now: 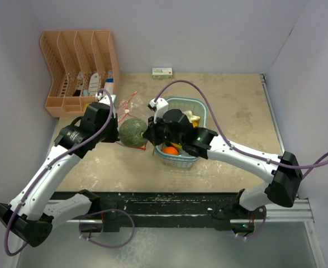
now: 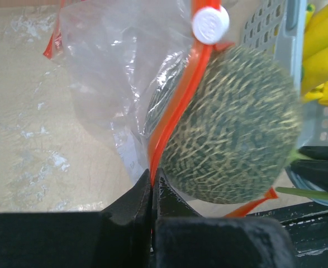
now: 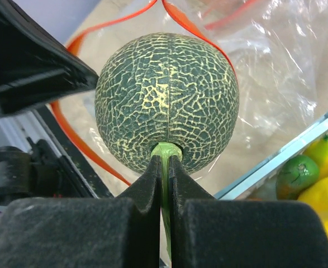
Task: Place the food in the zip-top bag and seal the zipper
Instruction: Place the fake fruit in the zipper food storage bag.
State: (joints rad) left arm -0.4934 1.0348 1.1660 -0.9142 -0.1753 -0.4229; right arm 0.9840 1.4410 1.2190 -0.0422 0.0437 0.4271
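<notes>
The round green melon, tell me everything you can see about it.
The round green melon is a ball with dark green skin under a raised yellowish net, and it has a pale green stem. The right gripper is shut on that stem and holds the melon at the mouth of the clear zip-top bag. The bag's orange-red zipper rim curves around the melon. The light blue basket sits close beside it.

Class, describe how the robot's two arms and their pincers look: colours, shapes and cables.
Both the left arm and right arm have white tubular links joined by black housings, with a thin purple cable looping alongside each. The left pincer and right pincer each have two matte black, wedge-shaped fingers.
</notes>
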